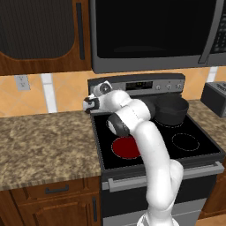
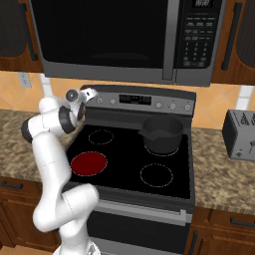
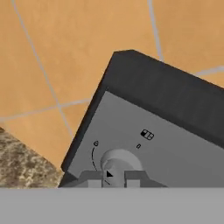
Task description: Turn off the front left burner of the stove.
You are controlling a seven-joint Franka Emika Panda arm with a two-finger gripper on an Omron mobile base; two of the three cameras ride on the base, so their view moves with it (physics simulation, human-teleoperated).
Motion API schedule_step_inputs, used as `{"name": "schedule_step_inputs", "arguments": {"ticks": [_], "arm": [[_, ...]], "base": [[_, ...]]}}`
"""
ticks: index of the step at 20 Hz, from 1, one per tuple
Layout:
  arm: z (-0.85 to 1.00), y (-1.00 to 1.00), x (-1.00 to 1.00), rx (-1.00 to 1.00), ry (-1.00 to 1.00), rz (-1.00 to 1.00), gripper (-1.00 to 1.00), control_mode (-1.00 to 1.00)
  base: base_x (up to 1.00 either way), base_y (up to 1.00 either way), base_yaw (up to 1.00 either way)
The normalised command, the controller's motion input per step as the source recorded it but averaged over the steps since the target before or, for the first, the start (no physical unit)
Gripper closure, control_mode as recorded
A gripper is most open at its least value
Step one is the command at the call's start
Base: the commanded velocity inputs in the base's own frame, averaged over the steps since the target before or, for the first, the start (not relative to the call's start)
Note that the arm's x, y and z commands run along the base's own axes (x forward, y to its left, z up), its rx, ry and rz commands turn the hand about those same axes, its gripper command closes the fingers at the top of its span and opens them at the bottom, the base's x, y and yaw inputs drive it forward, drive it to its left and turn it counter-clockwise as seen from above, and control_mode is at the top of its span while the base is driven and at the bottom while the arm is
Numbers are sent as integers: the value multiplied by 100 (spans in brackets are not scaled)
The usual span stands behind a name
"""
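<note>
Both base views look forward and down from behind the arm, left and right, sharing the stove. The hand view sits close against its back panel's left corner, apparently tilted.

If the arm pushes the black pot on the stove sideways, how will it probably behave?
The pot would probably slide, not roll: it sits upright on the flat glass of the stove. It looks squat and wide, so tipping seems unlikely. Its side handle may make it turn.
</note>
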Motion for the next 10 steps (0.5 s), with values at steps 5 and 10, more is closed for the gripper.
{"name": "schedule_step_inputs", "arguments": {"ticks": [5,10], "arm": [[25,-2,9,76,5,-24,100,-100],[41,-14,18,80,0,-24,100,-100]], "base": [[0,0,0],[0,0,0]]}}
